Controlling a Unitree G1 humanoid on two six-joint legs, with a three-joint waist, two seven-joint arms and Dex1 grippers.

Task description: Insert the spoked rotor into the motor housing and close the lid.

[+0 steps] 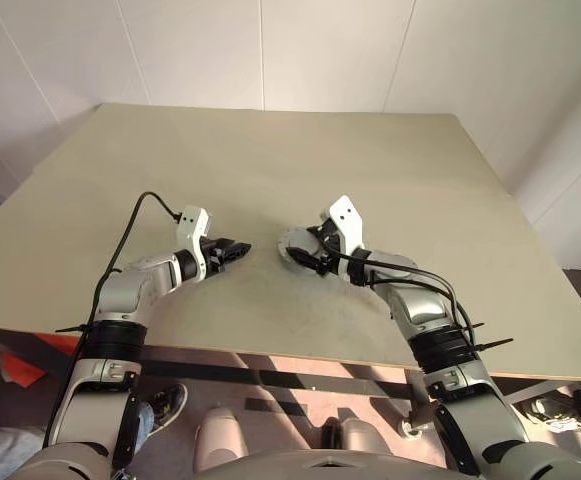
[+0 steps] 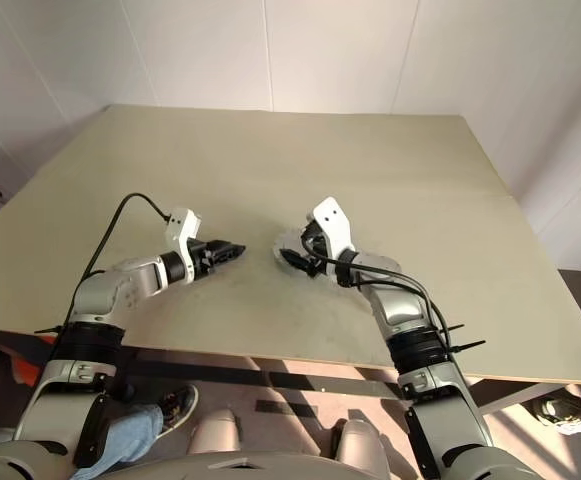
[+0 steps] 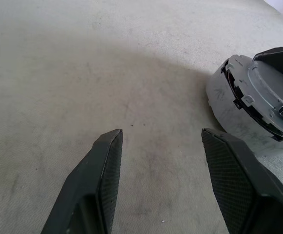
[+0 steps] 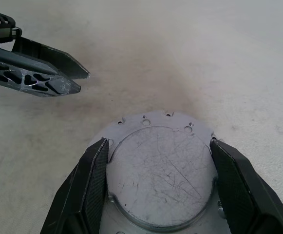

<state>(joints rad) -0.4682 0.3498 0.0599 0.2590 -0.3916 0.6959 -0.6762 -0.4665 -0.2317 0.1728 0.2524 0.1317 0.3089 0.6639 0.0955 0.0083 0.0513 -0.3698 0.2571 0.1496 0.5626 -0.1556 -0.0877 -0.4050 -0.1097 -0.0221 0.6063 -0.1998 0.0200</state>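
Note:
The motor housing (image 3: 221, 100), a round silver cup, stands on the table near its middle, and its inside is covered. The lid (image 4: 160, 175), a matte-grey disc with small holes near its edge, sits tilted on top of the housing. My right gripper (image 4: 158, 141) is shut on the lid, one finger on each side. The lid (image 3: 265, 92) shows a dark band under its raised edge. The spoked rotor is hidden. My left gripper (image 1: 238, 250) hovers open and empty just above the table, a short way left of the housing (image 1: 290, 243).
The beige table (image 1: 370, 150) stretches far beyond and to both sides of the grippers, and its front edge runs just under my forearms. White walls stand behind it. A person's leg and shoe (image 2: 160, 410) show below the front edge at the left.

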